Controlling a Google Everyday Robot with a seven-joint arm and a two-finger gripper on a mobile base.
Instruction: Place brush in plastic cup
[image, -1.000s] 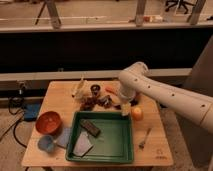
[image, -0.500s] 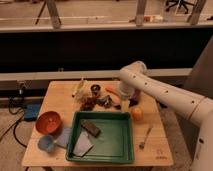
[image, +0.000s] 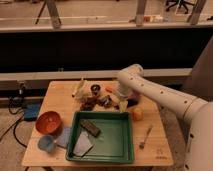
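The light-blue plastic cup (image: 46, 143) stands at the front left of the wooden table (image: 65, 95), just in front of the orange-red bowl (image: 48, 122). My gripper (image: 121, 103) hangs from the white arm (image: 150, 90) at the back middle of the table, at the right end of a cluster of small dark things (image: 96, 101). I cannot pick out the black brush for certain; it may lie in that cluster beside the gripper. The purple bowl (image: 134, 98) is mostly hidden behind the wrist.
A green tray (image: 125, 150) fills the front middle and holds a dark brown block (image: 91, 127) and a pale cloth (image: 82, 145). An orange fruit (image: 137, 114) and a silver fork (image: 145, 136) lie to its right. A banana (image: 79, 88) lies at the back.
The arm has moved lower; the gripper is low over the right end of the dark cluster.
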